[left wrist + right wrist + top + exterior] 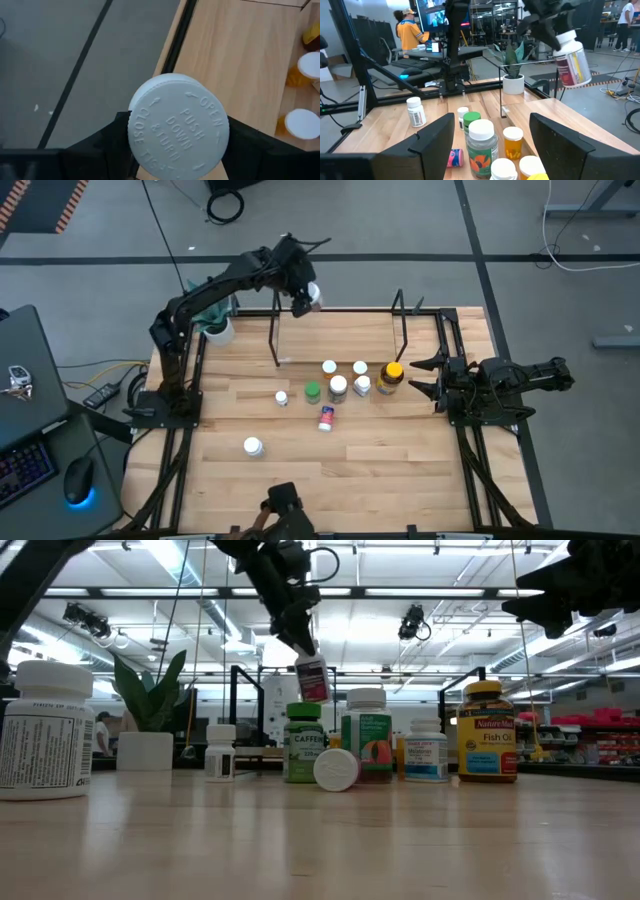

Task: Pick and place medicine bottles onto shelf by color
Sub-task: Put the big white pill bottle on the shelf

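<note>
My left gripper (303, 292) is raised over the table's far edge, beside the left post of the black rod shelf (276, 330), and is shut on a white-capped bottle (316, 297) with a dark red and yellow label (574, 65). The other medicine bottles stand on their bases mid-table: green (313, 391), amber with a yellow cap (392, 375), and several white ones (338, 387). The red-blue one (326, 417) lies on its side. One white bottle (252, 445) stands apart toward the near left. My right gripper (432, 377) hangs open at the table's right, touching nothing. My left gripper pinches the white bottle at its cap end (177, 132), one finger (107, 142) on each side of the cap. The fingers come from above, slanting down. The bottle is lifted clear and hangs tilted below the fingers, its base (314, 695) lowest.
A white pot with a green plant (218, 330) stands at the far left corner, near the left arm. Black rails (455, 350) edge the table. Bare wood lies along the near side (380, 470). People and desks show in the room beyond the table.
</note>
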Controlling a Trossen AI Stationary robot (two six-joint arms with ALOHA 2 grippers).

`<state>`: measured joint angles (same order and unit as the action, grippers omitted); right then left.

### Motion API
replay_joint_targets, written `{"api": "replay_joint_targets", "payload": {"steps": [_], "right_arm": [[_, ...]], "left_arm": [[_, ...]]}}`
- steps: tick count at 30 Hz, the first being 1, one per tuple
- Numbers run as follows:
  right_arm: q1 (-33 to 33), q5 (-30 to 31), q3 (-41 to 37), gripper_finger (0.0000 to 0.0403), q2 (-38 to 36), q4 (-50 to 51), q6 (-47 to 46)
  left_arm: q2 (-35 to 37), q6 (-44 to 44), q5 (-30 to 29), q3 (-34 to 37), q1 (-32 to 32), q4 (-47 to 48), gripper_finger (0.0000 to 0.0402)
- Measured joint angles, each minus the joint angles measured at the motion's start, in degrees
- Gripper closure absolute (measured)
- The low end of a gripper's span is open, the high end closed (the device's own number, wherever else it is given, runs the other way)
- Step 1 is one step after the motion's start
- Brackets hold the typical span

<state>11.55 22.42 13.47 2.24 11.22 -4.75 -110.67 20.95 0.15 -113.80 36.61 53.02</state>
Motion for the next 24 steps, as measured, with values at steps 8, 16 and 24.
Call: {"api": "replay_joint_targets", "payload": {"steps": [8, 16, 24], "right_arm": [[0.0, 0.0, 0.0, 0.0137, 0.0, 0.0, 0.0], [0.0, 0.0, 0.0, 0.0137, 0.0, 0.0, 0.0], [0.0, 0.0, 0.0, 0.0137, 0.0, 0.0, 0.0]], "left_arm": [[-7.0, -0.7, 0.6, -7.8, 1.8, 6.6, 0.0153], [-8.1, -6.1, 2.3, -6.7, 3.2, 13.5, 0.0148], [-9.0, -8.7, 2.5, -6.7, 3.5, 14.7, 0.0150]]}}
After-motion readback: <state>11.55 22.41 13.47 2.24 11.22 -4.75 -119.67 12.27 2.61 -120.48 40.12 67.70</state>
